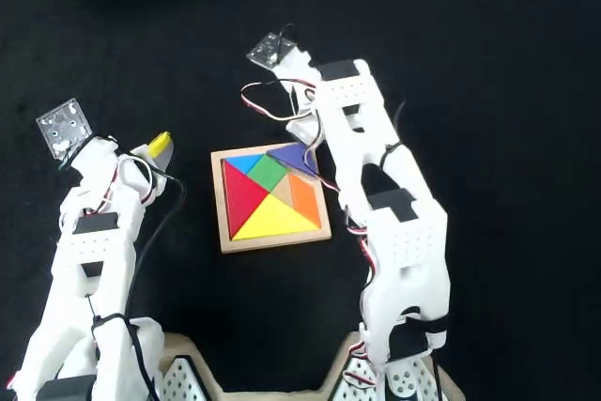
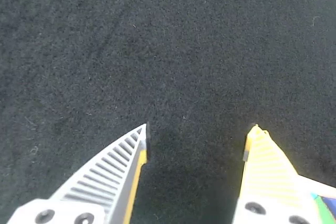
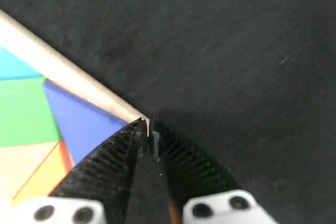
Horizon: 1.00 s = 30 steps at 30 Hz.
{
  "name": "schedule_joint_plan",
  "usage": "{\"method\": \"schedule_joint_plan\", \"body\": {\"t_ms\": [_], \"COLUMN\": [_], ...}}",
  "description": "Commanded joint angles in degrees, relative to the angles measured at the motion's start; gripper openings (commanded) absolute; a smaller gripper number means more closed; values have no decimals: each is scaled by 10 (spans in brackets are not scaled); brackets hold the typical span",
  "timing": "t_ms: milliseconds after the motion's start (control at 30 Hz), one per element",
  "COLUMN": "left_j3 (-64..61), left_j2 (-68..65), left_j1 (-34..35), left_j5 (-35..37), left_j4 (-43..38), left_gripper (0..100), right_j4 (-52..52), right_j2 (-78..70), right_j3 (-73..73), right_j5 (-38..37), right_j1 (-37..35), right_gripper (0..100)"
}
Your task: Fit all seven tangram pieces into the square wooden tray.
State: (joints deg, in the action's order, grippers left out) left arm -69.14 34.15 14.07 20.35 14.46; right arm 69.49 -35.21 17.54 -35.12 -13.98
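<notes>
The square wooden tray (image 1: pixel 225 232) lies mid-table with coloured tangram pieces in it: red (image 1: pixel 242 196), yellow (image 1: pixel 274 219), green (image 1: pixel 269 174), light blue (image 1: pixel 242 163), orange (image 1: pixel 305 196), a small tan one (image 1: pixel 282 191) and purple (image 1: pixel 289 158). My right gripper (image 3: pixel 148 129) is shut, its tips down at the tray's far right corner (image 3: pixel 113 106), beside the purple piece (image 3: pixel 79 124); in the high view the right gripper (image 1: pixel 308 149) covers part of that corner. My left gripper (image 2: pixel 197 140) stands open over bare black cloth left of the tray, its yellow finger (image 1: pixel 160 145) showing from above.
Black cloth (image 1: pixel 488 91) covers the whole table. Both arm bases (image 1: pixel 282 382) stand at the near edge. Cables (image 1: pixel 268 100) loop by the right arm, just beyond the tray.
</notes>
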Motion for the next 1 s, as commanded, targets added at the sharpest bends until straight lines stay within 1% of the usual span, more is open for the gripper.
{"method": "schedule_joint_plan", "body": {"t_ms": [0, 167, 433, 600, 700, 833, 967], "left_j3": [8, 8, 8, 8, 8, 8, 8], "left_j2": [11, 11, 11, 11, 11, 11, 11], "left_j1": [-6, -6, -6, -6, -6, -6, -6], "left_j5": [-5, -5, -5, -5, -5, -5, -5], "left_j4": [-13, -13, -13, -13, -13, -13, -13], "left_gripper": [292, 292, 292, 292, 292, 292, 292], "right_j4": [21, 34, 52, 45, 2, -69, -76], "right_j2": [5, 6, 64, 73, 73, 73, 78], "right_j3": [31, 31, 51, 4, -42, -100, -116], "right_j5": [-6, -6, -6, -5, -4, -3, -4], "right_j1": [-8, -24, -8, -50, -68, -66, -66], "right_gripper": [12, 11, 11, 11, 11, 11, 11]}}
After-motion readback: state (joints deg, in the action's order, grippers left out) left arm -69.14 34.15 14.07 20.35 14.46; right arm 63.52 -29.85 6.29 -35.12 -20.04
